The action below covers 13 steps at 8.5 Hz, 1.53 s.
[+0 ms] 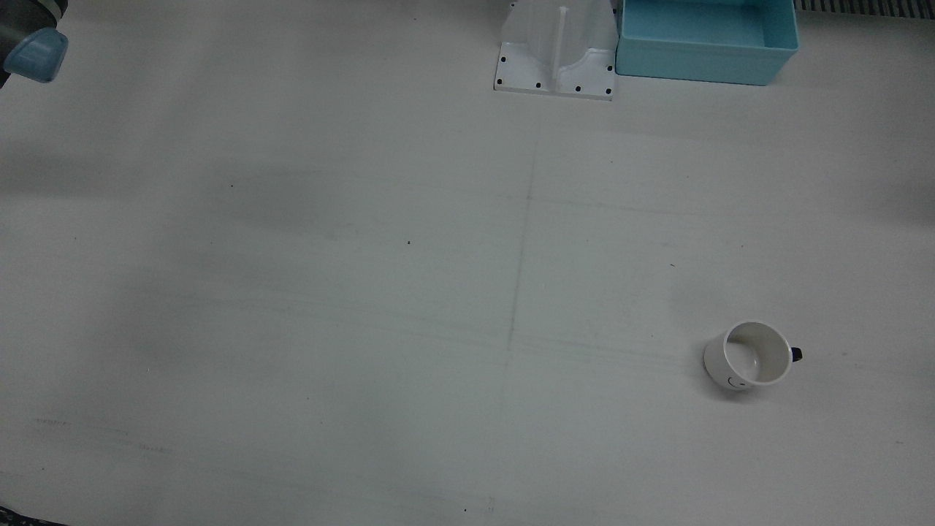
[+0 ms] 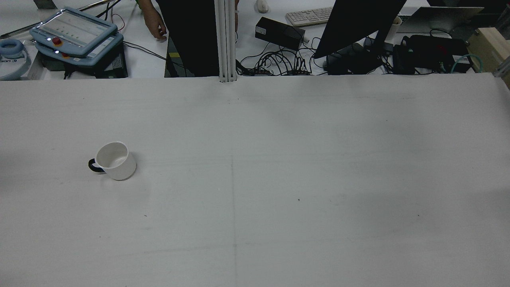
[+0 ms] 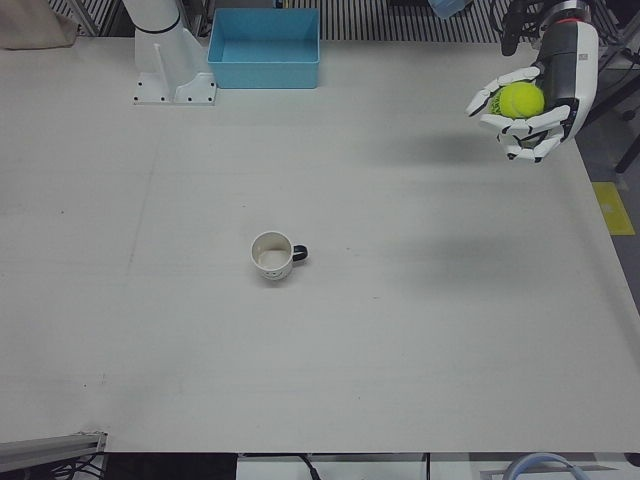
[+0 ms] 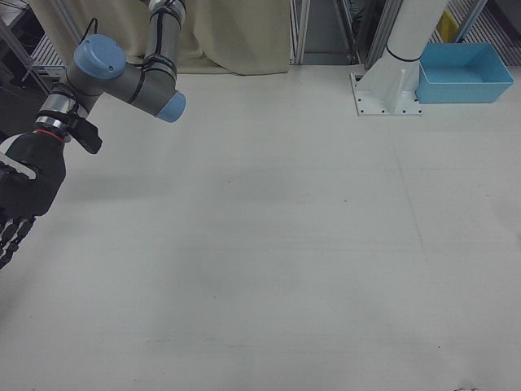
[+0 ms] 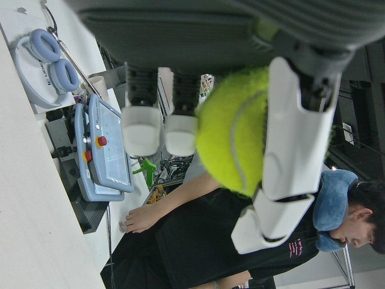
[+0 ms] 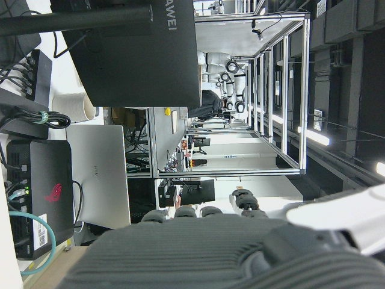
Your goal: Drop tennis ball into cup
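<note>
**Operator:** Left hand point(image 3: 522, 115) is wrapped around the tennis ball point(image 3: 521, 100), fingers curled over it, hanging high above the table's point(image 3: 400, 330) edge on my left arm's side, near the far corner by the pedestals. My right hand point(image 4: 23, 199) is at the opposite edge with nothing in it; fingers look loosely spread, though I only see part of it.

**Observer:** And the target?

**Operator:** The white mug point(image 3: 272, 255) with the dark handle stands upright on my left half of the table, well apart from the ball hand and nearer the operators' edge than the pedestals. It's empty, so far as I can see the bottom. The blue bin point(image 3: 264, 48) by the left arm's pedestal point(image 3: 170, 60) looks empty too, and it isn't part of the job.

**Observer:** What worries you?

**Operator:** I'd judge the mouth of the mug to be only a little wider than the ball. If I release off-centre, it hits the rim and bounces away, or tips the mug, which is light and free-standing. Dropping from too high invites a rebound out. The grip is partly open on one side in the hand view, so a quick swing across could shake the ball loose early.
</note>
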Available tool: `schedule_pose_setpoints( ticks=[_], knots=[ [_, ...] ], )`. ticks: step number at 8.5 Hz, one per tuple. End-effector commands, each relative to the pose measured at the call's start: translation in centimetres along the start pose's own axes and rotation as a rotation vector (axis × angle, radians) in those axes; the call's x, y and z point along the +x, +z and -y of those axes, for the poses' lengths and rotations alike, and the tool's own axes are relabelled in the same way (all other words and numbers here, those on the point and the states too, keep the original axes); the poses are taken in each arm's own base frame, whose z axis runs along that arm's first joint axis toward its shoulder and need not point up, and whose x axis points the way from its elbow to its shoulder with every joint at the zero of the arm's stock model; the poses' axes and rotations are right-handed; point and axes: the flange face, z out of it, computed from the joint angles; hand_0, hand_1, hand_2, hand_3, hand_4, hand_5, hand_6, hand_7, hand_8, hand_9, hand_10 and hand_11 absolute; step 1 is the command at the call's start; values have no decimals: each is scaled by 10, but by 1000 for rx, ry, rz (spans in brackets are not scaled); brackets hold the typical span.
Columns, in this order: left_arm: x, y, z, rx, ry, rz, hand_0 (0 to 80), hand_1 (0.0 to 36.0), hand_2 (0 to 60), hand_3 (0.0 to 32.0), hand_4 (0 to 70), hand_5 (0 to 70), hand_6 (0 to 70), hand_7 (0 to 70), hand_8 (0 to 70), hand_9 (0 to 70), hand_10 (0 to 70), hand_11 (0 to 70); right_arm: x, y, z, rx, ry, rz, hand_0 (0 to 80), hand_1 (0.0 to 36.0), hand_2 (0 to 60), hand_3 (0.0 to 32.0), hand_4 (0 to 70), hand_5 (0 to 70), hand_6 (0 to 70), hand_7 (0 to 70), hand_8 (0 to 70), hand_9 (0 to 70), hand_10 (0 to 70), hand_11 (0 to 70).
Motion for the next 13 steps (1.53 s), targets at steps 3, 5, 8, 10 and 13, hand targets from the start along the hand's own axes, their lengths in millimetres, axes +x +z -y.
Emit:
schedule_pose_setpoints(
  ticks=[3, 5, 8, 10, 13],
  knots=[
    [0, 19, -30, -49, 108, 14, 623, 360, 600, 0, 680, 239, 340, 700, 686, 700, 686, 700, 6, 0, 1, 1, 3, -10, 0, 0, 0, 0, 0, 0, 0, 0, 0, 0, 0, 0],
    [-12, 30, -41, -82, 130, 48, 626, 360, 600, 0, 695, 236, 340, 700, 687, 700, 671, 700, 6, 0, 1, 1, 1, -12, 0, 0, 0, 0, 0, 0, 0, 0, 0, 0, 0, 0],
    [-39, 82, -61, -161, 154, 120, 628, 360, 600, 0, 689, 235, 335, 700, 681, 700, 658, 700, 6, 0, 1, 1, 3, -12, 0, 0, 0, 0, 0, 0, 0, 0, 0, 0, 0, 0],
    [-75, 107, -55, -169, 183, 142, 629, 360, 600, 0, 684, 236, 336, 700, 683, 700, 664, 700, 7, 1, 0, 0, 3, -14, 0, 0, 0, 0, 0, 0, 0, 0, 0, 0, 0, 0],
    [-201, 161, -57, -190, 131, 219, 633, 360, 600, 0, 700, 235, 352, 700, 700, 700, 690, 700, 7, 1, 0, 0, 3, -12, 0, 0, 0, 0, 0, 0, 0, 0, 0, 0, 0, 0]
  ],
)
